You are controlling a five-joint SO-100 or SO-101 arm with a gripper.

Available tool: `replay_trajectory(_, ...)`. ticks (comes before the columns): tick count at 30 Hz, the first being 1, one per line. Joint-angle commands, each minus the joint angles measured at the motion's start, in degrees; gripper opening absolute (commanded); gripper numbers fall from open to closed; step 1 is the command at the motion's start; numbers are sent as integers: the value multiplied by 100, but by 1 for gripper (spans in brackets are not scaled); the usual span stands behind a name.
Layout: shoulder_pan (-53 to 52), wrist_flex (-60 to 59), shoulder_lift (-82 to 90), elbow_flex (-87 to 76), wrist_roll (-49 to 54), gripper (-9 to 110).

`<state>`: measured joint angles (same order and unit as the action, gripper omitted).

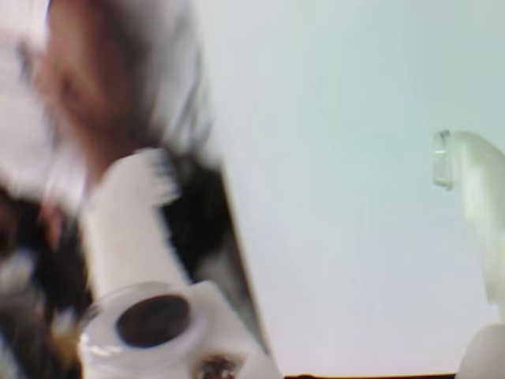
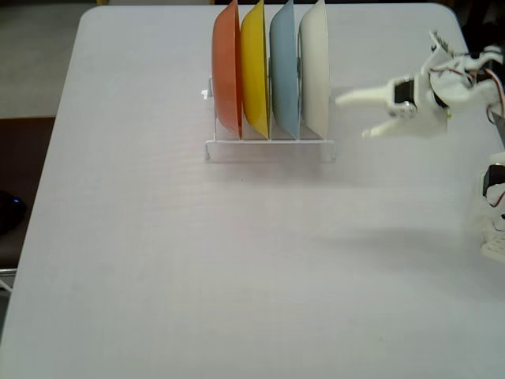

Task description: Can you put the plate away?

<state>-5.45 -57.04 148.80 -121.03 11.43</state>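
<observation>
- Plate upright in rack, rightmost slot, beside light blue plate.
- Gripper fingers apart, empty, just right of plate.

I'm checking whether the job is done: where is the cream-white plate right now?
In the fixed view the cream-white plate stands on edge in the rightmost slot of the clear rack, next to the light blue plate, with the open gripper just to its right.
</observation>
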Motion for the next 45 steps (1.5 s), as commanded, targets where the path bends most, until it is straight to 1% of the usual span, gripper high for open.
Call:
replay_trajectory(1,800,501,879,-853,-650,26)
replay_trajectory(7,1397,1424,1837,-2153,-1099,9)
replay_trajectory(12,1494,2048,2479,-2971,-1187,0)
replay_trajectory(18,1389,2593,3173,-3885,-1195,0)
replay_trajectory(27,1072,2382,4034,-4658,-1661,0)
replay_trajectory(33,905,2329,4078,-5010,-1705,0)
replay_trajectory(45,738,2637,4078,-5634,-1538,0)
